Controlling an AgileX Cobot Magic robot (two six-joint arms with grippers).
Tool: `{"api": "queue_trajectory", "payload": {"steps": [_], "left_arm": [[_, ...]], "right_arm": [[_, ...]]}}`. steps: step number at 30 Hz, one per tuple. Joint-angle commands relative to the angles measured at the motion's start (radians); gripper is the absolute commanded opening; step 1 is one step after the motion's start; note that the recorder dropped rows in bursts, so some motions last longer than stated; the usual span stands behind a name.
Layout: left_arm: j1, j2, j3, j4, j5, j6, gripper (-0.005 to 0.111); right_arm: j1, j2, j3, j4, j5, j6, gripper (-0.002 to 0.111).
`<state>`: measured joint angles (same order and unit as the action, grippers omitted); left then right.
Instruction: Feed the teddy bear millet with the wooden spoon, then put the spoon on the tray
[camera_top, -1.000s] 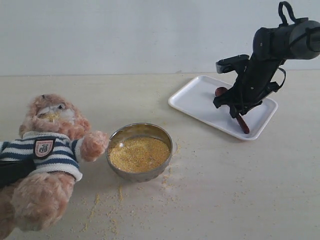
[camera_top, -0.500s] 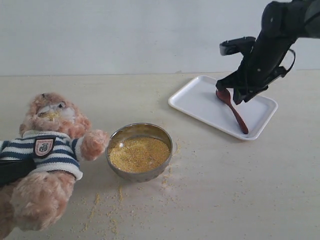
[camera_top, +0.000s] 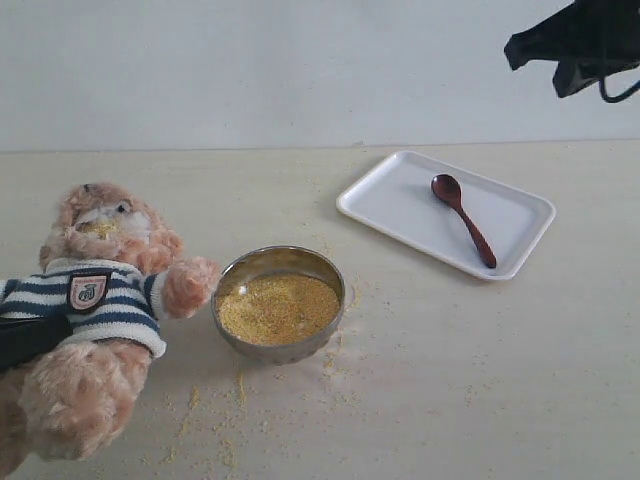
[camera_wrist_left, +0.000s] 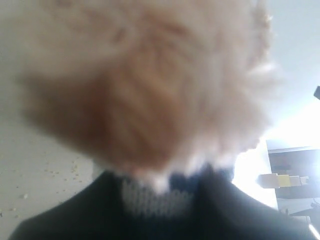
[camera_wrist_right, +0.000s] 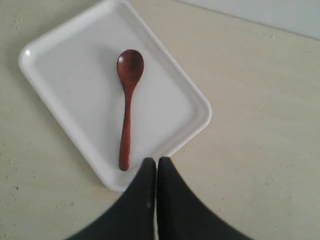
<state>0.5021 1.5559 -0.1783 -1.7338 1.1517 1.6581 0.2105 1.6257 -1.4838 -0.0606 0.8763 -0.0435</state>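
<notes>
With the slim reddish-brown wooden spoon (camera_top: 465, 222) lying wholly inside the flat white rectangular tray (camera_top: 400, 195), my right gripper (camera_wrist_right: 156, 162), closed and empty, should rise straight clear, while my left gripper (camera_wrist_left: 157, 192) clasps the fluffy light-brown teddy bear (camera_top: 100, 290).

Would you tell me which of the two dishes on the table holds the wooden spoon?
The white tray, holding the wooden spoon; the steel bowl holds only millet.

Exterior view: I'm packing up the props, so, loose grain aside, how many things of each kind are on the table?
Teddy bear: 1
Bowl: 1
Spoon: 1
Tray: 1
Total: 4
</notes>
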Motion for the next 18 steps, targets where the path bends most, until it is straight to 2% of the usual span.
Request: {"api": "queue_trajectory", "payload": {"steps": [1,8,10,12,18], "left_arm": [[0.001,0.0,-0.006,-0.011,0.035,0.008,0.005],[0.001,0.0,-0.006,-0.011,0.069,0.008,0.005],[0.001,0.0,-0.006,-0.011,0.069,0.008,0.005],[0.001,0.0,-0.006,-0.011,0.069,0.008,0.005],[0.001,0.0,-0.006,-0.011,0.069,0.01,0.005]], "right_arm": [[-0.004,-0.177,0.19,-0.029,-0.2,0.083,0.0],[-0.004,-0.563,0.632,-0.034,-0.678,0.108,0.0],[-0.004,-0.66,0.733,-0.022,-0.767,0.11,0.0],[-0.002,-0.781,0.813,0.029,-0.754,0.134,0.0],[-0.002,-1.03,0.947,0.078,-0.541,0.136,0.0]]}}
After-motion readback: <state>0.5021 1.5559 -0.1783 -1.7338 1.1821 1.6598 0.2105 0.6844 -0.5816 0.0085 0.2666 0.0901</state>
